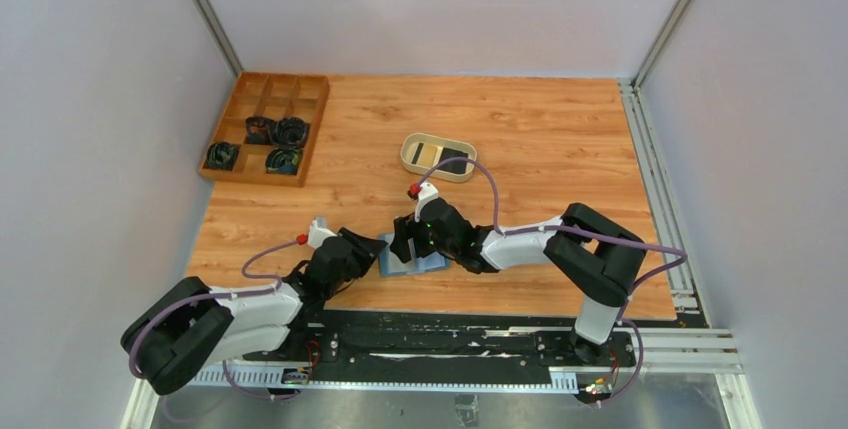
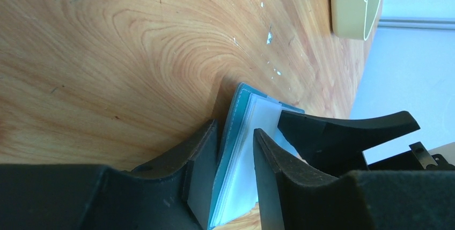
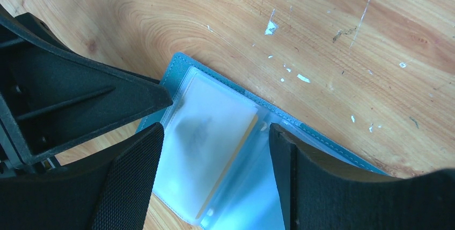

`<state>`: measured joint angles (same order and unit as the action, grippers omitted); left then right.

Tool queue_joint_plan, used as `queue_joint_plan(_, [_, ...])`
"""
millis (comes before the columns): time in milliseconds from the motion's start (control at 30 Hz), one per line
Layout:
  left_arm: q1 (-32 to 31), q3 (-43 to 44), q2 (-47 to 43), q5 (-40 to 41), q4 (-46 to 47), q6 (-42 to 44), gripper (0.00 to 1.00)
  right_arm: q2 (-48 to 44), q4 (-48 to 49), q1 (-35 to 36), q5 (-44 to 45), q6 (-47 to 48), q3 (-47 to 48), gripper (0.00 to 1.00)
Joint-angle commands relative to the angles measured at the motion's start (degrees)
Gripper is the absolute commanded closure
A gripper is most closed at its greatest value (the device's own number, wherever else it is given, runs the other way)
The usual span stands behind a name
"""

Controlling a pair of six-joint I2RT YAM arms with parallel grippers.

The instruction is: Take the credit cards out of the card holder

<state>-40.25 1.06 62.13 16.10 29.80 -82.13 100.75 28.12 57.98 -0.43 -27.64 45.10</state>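
Top external view is showing me the card holder point(image 1: 412, 261) lying open on the wooden table point(image 1: 540, 149) near its front edge, between the two arms, with the left gripper point(image 1: 365, 252) at its left edge and the right gripper point(image 1: 408, 239) over it. Farther back, a beige dish point(image 1: 410, 154) is holding credit cards point(image 1: 455, 162), one black and one tan. On the left wrist camera I am watching the left gripper point(image 2: 235, 133) straddling the card holder's point(image 2: 239, 101) raised edge, jaws narrow on either side; I cannot tell whether they are pinching it. On the right wrist camera the right gripper point(image 3: 214, 131) is hanging with jaws wide apart over the clear sleeves, where a tan-edged card point(image 3: 206, 133) is sitting inside one pocket.
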Motion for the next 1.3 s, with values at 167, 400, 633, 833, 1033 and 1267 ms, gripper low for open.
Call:
queue_joint_plan(167, [0.0, -8.2, 2.5, -0.7, -1.9, -1.1, 0.73, 4.0, -11.2, -0.2, -2.7, -1.9, -2.4, 0.24])
queue_joint_plan(400, [0.0, -8.3, 2.0, -0.7, -2.0, -0.8, 1.00, 3.6, -11.2, -0.2, -2.5, -2.0, -2.8, 0.24])
queue_joint_plan(633, [0.0, -7.9, -1.8, -0.1, -4.3, 1.2, 1.00, -1.7, -25.3, 3.4, 9.5, 3.0, 3.0, 0.25])
queue_joint_plan(833, [0.0, -7.5, -5.3, 0.8, -8.0, 1.9, 1.00, 0.9, -35.7, 6.8, 16.8, 5.6, 12.8, 0.25])
queue_joint_plan(1033, [0.0, -7.3, -9.7, 1.7, -12.9, 2.5, 1.00, 3.3, -37.1, 8.4, 17.8, 6.3, 15.2, 0.25])
queue_joint_plan(1267, [0.0, -6.5, -17.4, 3.3, -21.3, 3.5, 1.00, 4.2, -40.5, 8.2, 21.1, 6.6, 14.0, 0.23])
